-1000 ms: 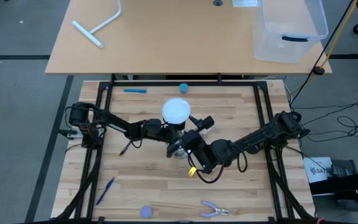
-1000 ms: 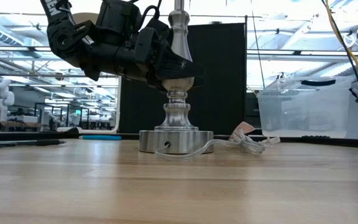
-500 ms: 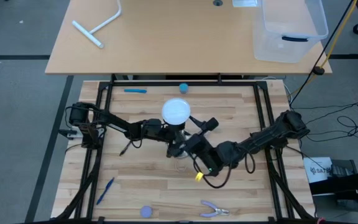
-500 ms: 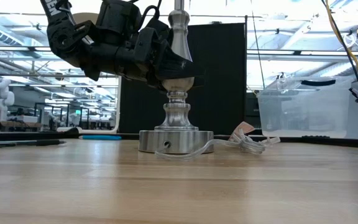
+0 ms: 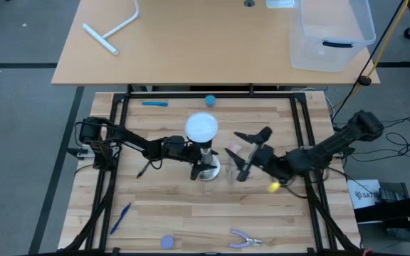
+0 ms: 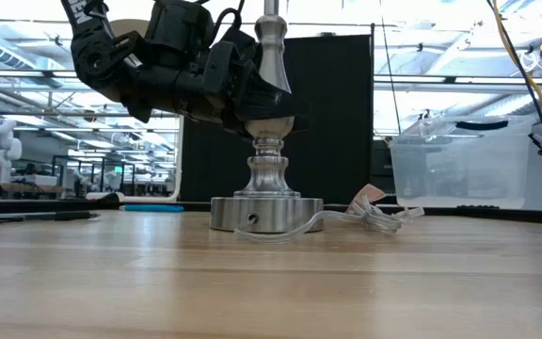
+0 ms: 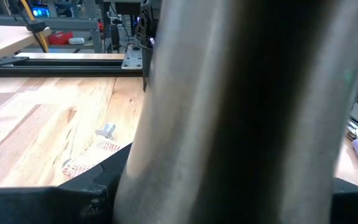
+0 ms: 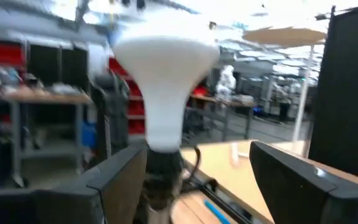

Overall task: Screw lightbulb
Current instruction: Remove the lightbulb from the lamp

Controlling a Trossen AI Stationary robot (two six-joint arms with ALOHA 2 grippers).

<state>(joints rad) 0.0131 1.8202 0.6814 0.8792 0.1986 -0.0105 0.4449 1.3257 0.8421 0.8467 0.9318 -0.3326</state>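
Lightbulb (image 5: pixel 202 126) atop stand (image 6: pixel 267 179); left tool (image 5: pixel 196 152) on stand; right tool (image 5: pixel 246 153) beside.

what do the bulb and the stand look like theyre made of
Lightbulb: matte white frosted glass or plastic, hard to tell which; evenly diffuse, no glare.
Stand: likely turned metal, polished silver; bright reflections on its curves.

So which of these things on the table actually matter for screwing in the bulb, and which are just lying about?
For the job:
- lightbulb, seated on top of the stand
- silver stand, gripped by the left gripper
- right gripper, open, off to the stand's side

Lying about:
- blue ball
- blue pens
- pliers
- clear bin
- white T-shaped pipe
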